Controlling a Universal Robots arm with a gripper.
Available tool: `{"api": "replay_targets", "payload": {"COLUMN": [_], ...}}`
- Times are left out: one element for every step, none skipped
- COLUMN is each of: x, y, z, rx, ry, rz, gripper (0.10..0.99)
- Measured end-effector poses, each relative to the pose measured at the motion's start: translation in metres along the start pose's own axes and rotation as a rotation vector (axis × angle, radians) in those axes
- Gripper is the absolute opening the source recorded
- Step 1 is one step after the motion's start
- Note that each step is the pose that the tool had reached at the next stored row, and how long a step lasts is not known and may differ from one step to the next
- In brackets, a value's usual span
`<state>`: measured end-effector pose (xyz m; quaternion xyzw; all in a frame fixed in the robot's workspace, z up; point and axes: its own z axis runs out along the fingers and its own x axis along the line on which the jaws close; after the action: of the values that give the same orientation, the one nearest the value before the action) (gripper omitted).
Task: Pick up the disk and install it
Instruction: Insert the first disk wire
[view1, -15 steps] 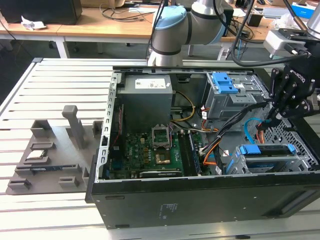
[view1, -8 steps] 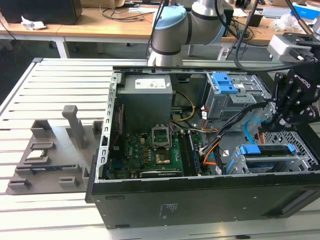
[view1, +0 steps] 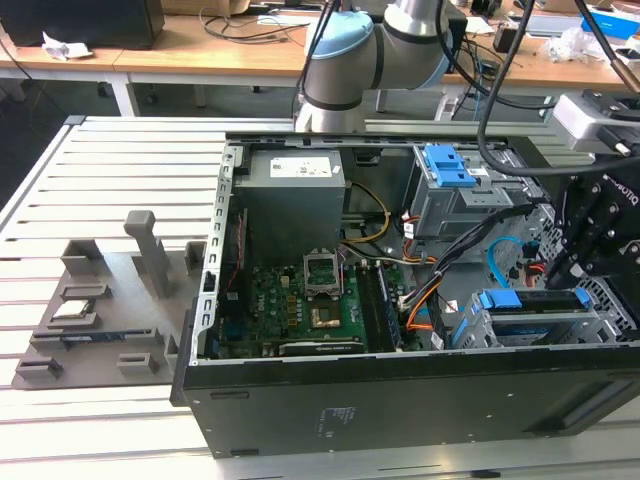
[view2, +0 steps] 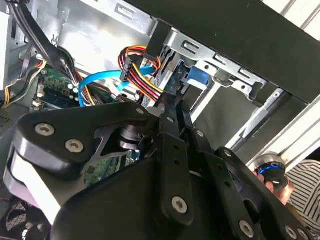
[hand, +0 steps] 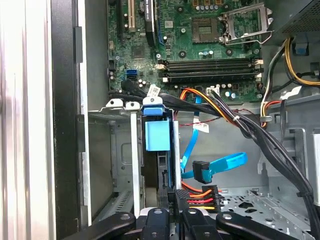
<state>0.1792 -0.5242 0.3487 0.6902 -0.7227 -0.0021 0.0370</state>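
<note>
1. The disk (hand: 159, 145) wears a smooth blue plastic bracket, just ahead of the jaws.
2. The drive cage (hand: 122, 165) beside it is dull grey sheet metal.
3. The gripper (view2: 172, 107) is matt black metal.
4. The table (view1: 110, 170) is ribbed, pale aluminium.

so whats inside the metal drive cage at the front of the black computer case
Inside the metal drive cage stands the blue-bracketed disk, edge-on. The black gripper sits at its end, beside red-yellow power wires. The disk's label is hidden.
</note>
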Motion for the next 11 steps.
{"api": "replay_targets", "payload": {"x": [0.0006,0.0012,0.0018,0.0018,0.0018,0.0018,0.0018,0.0015,0.0014,0.0014,0.0014], "y": [-0.0001,-0.0001,-0.0003,-0.0003,-0.0005,-0.0008,-0.0017,-0.0031,-0.0033,-0.0034,-0.0034], "z": [0.0007,0.0015,0.0033,0.0046,0.0054,0.0059,0.0065,0.0072,0.0087,0.0099,0.0098], "rx": [0.0,0.0,0.0,0.0,0.0,0.0,0.0,0.0,0.0,0.0,0.0], "ry": [-0.0001,-0.0002,-0.0002,-0.0002,-0.0002,-0.0001,0.0002,0.0002,0.0004,-0.0015,-0.0007], "rz": [0.0,0.0,0.0,0.0,0.0,0.0,0.0,0.0,0.0,0.0,0.0], "gripper": [0.169,0.169,0.169,0.169,0.169,0.169,0.169,0.169,0.169,0.169,0.169]}}
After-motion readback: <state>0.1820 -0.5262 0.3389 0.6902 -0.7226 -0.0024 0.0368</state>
